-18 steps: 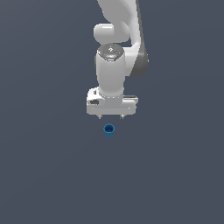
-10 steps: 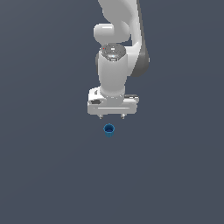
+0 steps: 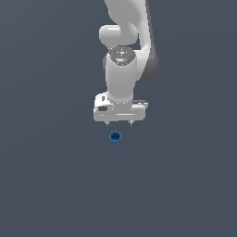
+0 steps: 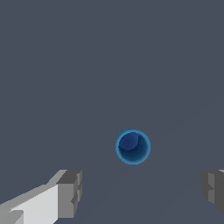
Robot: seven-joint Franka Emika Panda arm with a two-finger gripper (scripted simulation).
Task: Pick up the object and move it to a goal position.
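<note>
The object (image 3: 115,137) is a small blue cup with a hollow top, standing upright on the grey floor. In the wrist view the object (image 4: 133,146) shows as a blue ring seen from above. My white gripper (image 3: 119,123) hangs above the cup, a little toward the exterior view's right of it, and is clear of it. It is open with its fingers (image 4: 70,194) spread wide and nothing between them. The cup lies ahead of the gap between the fingers, not inside it.
A plain dark grey floor (image 3: 55,185) fills both views. The white arm (image 3: 122,69) rises from the gripper to the top edge of the exterior view. No goal marker or other object shows.
The gripper has shifted very slightly sideways. The cup has not moved.
</note>
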